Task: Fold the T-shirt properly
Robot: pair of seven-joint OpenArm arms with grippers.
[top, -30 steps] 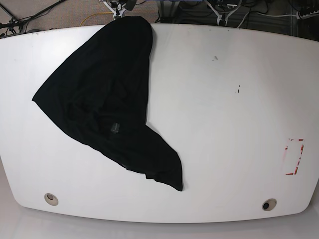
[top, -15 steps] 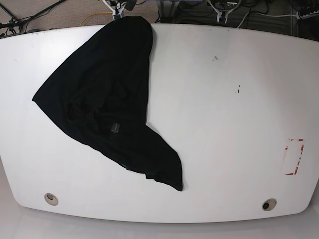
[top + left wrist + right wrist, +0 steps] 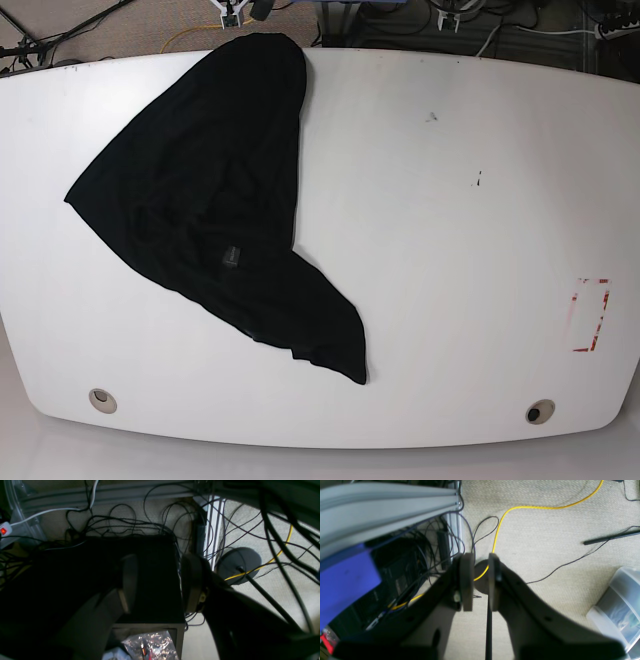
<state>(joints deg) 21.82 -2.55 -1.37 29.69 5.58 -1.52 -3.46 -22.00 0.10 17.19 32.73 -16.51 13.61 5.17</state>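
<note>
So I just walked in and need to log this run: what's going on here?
Nothing is being handled right now. The black T-shirt lies crumpled and unfolded on the white table, its top reaching the far edge. Both arms are off the table, their wrist cameras looking down at carpet and cables. The left gripper is open and empty; the right gripper has only a narrow gap between its pads and holds nothing. Folding has not started.
</note>
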